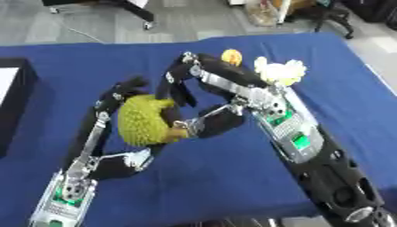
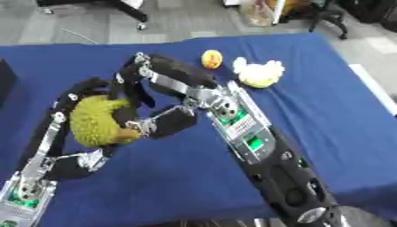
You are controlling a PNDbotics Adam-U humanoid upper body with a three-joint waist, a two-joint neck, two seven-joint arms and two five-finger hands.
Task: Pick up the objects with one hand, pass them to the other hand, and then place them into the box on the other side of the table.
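Mid-handover: left hand is open around and right hand holds the spiky yellow-green durian toy; boxing not yet done, far toys untouched.

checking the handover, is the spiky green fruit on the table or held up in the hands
Held. The spiky green fruit sits between both hands: left hand fingers are spread open around it, and right hand closes on its side.

spiky green-yellow fruit: 1, centre | small orange fruit: 1, far | pale yellow plush toy: 1, far right | black box: 1, left edge | blue tabletop: 1
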